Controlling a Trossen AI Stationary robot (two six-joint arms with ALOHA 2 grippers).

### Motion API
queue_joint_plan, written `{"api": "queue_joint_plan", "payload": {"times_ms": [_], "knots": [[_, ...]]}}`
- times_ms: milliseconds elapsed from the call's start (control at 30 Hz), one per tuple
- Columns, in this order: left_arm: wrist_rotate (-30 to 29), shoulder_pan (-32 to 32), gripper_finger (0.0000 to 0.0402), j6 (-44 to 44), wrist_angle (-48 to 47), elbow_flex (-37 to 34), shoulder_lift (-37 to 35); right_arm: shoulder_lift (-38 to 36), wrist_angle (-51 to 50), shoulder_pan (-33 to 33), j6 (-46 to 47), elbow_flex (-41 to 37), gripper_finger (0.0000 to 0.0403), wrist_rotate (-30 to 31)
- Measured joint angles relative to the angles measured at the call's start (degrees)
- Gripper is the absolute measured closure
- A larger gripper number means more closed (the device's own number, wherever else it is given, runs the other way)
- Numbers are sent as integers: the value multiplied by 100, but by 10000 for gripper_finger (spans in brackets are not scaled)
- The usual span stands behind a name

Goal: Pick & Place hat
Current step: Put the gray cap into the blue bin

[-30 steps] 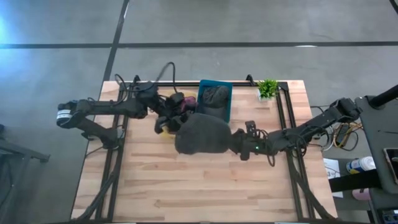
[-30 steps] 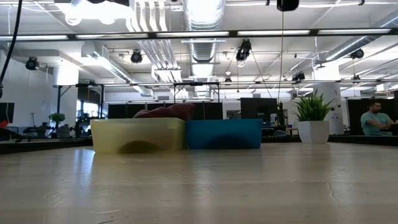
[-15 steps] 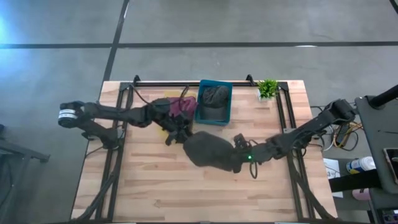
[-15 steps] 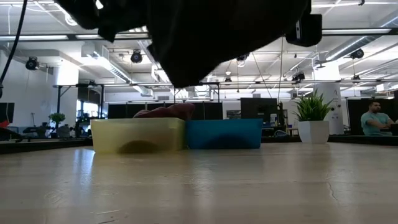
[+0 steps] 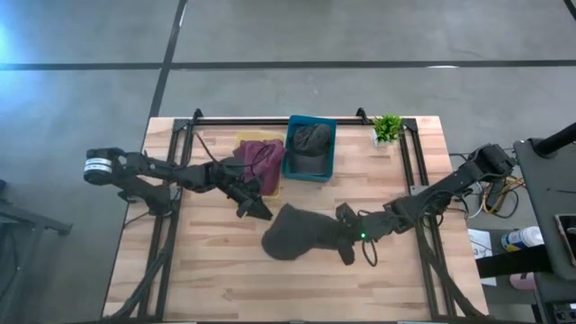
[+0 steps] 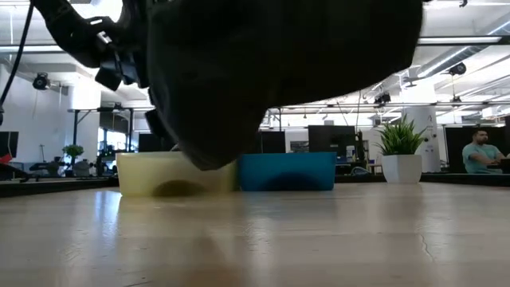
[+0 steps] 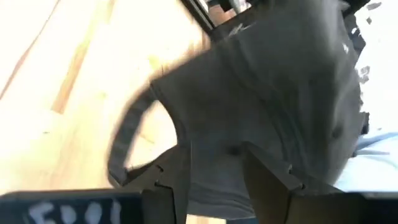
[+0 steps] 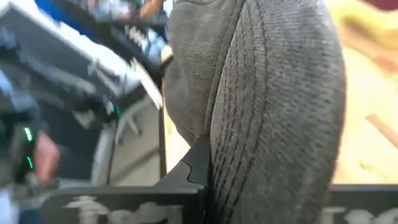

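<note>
A dark grey hat [image 5: 301, 234] hangs over the middle of the table and fills the top of the low view [image 6: 279, 72], its lowest part above the wood. My right gripper [image 5: 342, 241] is shut on its right end. My left gripper [image 5: 258, 212] stands open just off the hat's left edge; in its wrist view the hat [image 7: 267, 93] and its back strap [image 7: 124, 143] lie right beyond the fingers [image 7: 174, 180]. I cannot tell whether it touches the hat. My right gripper pinches the hat's stitched brim [image 8: 273, 124] between its two fingers [image 8: 198, 163], coming nearly level from the table's right side. The hat is lifted clear of the table, and its crown sags below and to the left of the hold.
A yellow bin [image 5: 243, 144] with a maroon hat [image 5: 261, 160] and a blue bin [image 5: 310, 171] with a grey hat [image 5: 310, 139] stand at the far middle. A potted plant [image 5: 387, 128] is at the far right. Bare wood lies toward the near edge.
My right gripper has carried the hat from beside the blue bin toward the table's near edge and downward; the hat has dropped into the low view. My left gripper has followed toward the near edge, staying at the hat's left side.
</note>
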Motion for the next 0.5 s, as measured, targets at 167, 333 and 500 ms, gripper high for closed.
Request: {"api": "queue_joint_plan", "payload": {"times_ms": [167,333,500], "knots": [[-6,-203,268,-410,638,17,-7,194,-583,-3,-615,-12,389,-197],[-391,-617,268,-406,740,169,-3,565,-1199,-3,-1515,241,389,-132],[-921,-1088,268,-440,729,315,115,1143,-2603,135,-3286,1052,376,-159]]}}
